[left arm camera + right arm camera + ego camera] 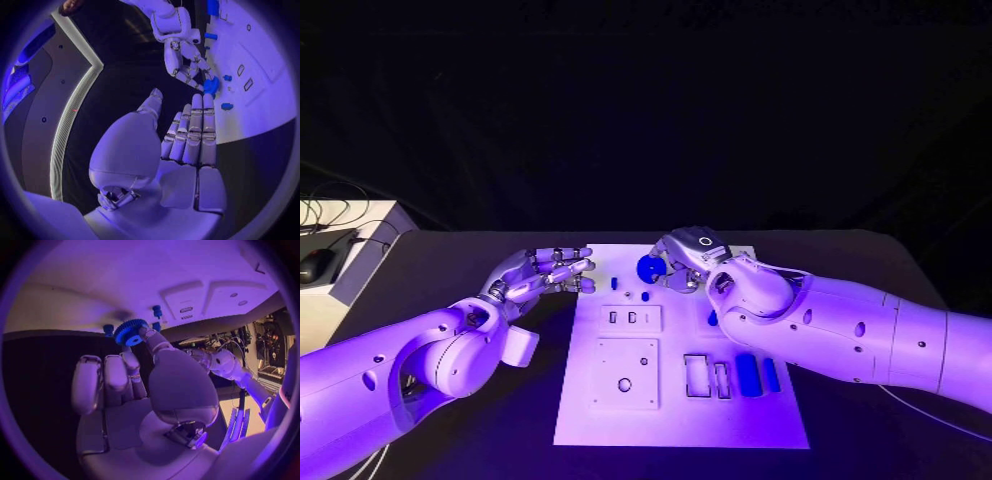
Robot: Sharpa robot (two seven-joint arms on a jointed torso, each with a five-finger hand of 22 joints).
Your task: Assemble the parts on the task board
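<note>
**Robot lifts blue gear over assembly board**

Seen from the head camera, the right hand (679, 262) hovered at the upper centre of the frame, above the far edge of the white board (682, 420), pinching a round blue gear (651, 268) between its fingertips, probably so that it could be carried to a post on the board. The left hand (542, 274) waited just left of the board's far corner, fingers apart and holding nothing, seemingly kept clear of the work. Two long blue bars (756, 374) lay side by side at the board's right, near the lower centre of the frame, and small blue pegs (632, 296) stood just below the gear.

From the left wrist camera, the left hand (187, 135) filled the middle, fingers straight and side by side, thumb apart, touching nothing. At upper right the right hand (187, 70) gripped the gear (211, 86) at the board's (262, 105) edge.

From the right wrist camera, the right hand (134, 385) held the toothed gear (129, 331) at upper left of centre, pinched between thumb and a fingertip, with the other fingers curled beside them. Beyond it lay the board (125, 285), with the pegs (157, 311) near the gear.
</note>
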